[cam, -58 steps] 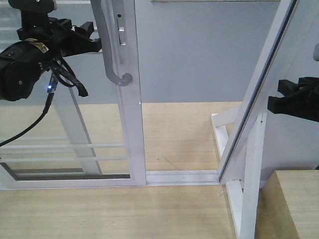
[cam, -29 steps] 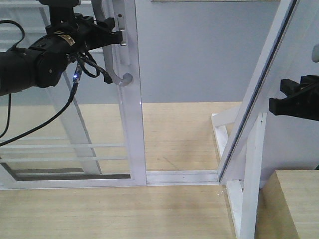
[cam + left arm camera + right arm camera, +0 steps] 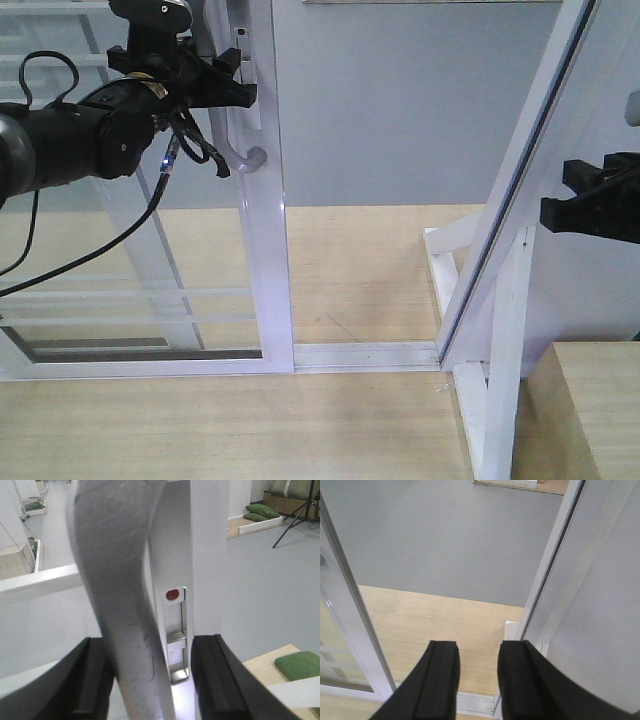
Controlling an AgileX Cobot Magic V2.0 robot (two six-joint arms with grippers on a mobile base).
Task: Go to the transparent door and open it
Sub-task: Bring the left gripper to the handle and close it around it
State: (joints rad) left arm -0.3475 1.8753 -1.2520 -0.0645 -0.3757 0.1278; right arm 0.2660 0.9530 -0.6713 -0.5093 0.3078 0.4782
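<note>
Since one second ago, left gripper (image 3: 232,80) has travelled right, from beside the handle (image 3: 245,160) to a position around it. The right gripper (image 3: 590,205) and the door (image 3: 265,250) have not shifted.

**Left gripper.** In the wrist view the left gripper (image 3: 150,640) is parted wide. Its fingers (image 3: 92,680) stand one on each side of the grey handle (image 3: 120,605). The handle overlaps the left finger. A clear gap remains at the other finger. No firm grip is visible.

**Right gripper.** The right gripper (image 3: 479,647) hangs well apart from the door with its fingers (image 3: 437,680) slightly parted. It holds nothing.

**Door.** The door stands at the left of the front view, and its handle stile is at the edge of the opening. A tilted second panel (image 3: 520,200) stands at the right.

**Markings.**
- The lock plate (image 3: 176,630) on the stile carries a red dot (image 3: 172,594) and no text.
- The yellow label (image 3: 150,88) on the left arm is too small to read.
- A blue LED (image 3: 165,160) glows beneath the arm.

**Limits of view.**
- The door top and the upper end of the handle are cut off.
- The right gripper is cropped at the frame edge in the front view.
- The handle is blurred in the wrist view.
</note>
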